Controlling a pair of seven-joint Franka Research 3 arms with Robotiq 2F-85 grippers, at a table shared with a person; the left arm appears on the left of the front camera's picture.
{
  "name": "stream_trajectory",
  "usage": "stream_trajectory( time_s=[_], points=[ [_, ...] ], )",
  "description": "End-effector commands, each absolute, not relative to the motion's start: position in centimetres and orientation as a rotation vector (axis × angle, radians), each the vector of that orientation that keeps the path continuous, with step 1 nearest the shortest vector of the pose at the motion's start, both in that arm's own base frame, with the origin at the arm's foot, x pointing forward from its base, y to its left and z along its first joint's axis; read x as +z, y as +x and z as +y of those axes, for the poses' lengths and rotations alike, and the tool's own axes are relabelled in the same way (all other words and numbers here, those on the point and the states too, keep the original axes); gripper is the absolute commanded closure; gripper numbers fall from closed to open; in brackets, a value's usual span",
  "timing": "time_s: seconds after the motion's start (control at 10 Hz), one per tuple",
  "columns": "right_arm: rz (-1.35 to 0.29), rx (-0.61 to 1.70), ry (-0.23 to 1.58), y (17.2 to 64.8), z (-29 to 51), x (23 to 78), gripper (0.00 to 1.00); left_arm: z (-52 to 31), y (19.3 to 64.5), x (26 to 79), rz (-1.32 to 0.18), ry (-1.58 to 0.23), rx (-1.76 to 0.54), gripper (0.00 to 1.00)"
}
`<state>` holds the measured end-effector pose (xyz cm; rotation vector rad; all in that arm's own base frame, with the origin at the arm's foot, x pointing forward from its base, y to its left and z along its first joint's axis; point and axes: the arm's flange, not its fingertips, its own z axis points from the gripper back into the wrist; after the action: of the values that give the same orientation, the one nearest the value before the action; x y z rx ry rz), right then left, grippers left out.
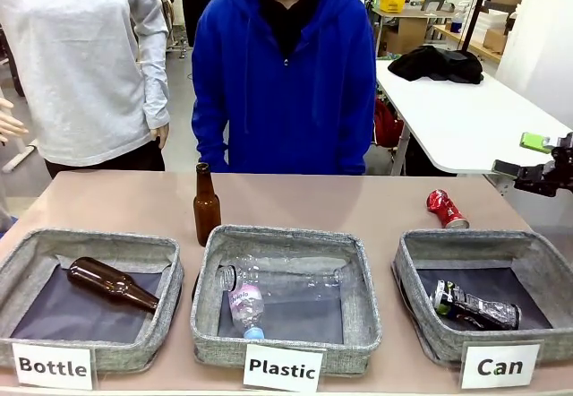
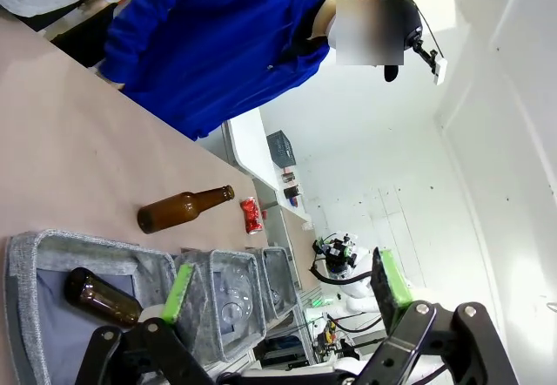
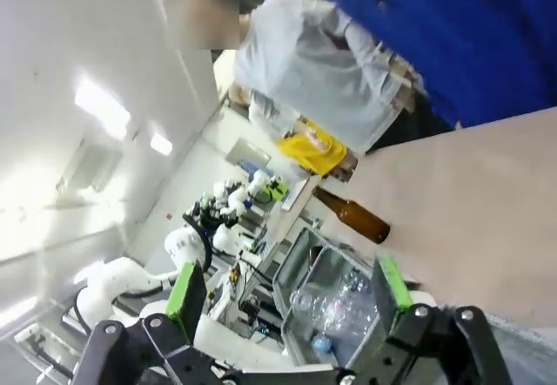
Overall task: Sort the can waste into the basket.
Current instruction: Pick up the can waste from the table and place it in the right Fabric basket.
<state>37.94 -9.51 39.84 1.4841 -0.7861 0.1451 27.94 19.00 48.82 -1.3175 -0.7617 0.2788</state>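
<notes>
My right gripper (image 1: pixel 524 156) hangs off the right edge of the tan table (image 1: pixel 358 199), its green pads spread wide with nothing between them. My left gripper (image 2: pixel 285 285) is likewise agape and empty. The crushed red metal can (image 1: pixel 446 209) lies on the table, just behind the square grey woven basket (image 1: pixel 466 238) labelled "Can". The black metal can with a silver top (image 1: pixel 474 306) lies on its side inside that basket, on the dark lining.

Bare table (image 1: pixel 358 201) around red can (image 1: pixel 445 208); upright bottle (image 1: pixel 206 203) well apart.
</notes>
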Motion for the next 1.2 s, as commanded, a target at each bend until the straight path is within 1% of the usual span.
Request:
stream_trajectory(
  time_s=[0.0,1.1],
  points=[
    [-0.768,0.255,1.469,37.68,-9.49,40.18,0.0,18.95,27.67,49.05,-0.756,-1.32,0.273,0.0],
    [-0.768,0.255,1.469,37.68,-9.49,40.18,0.0,18.95,27.67,49.05,-0.756,-1.32,0.273,0.0]
  ],
)
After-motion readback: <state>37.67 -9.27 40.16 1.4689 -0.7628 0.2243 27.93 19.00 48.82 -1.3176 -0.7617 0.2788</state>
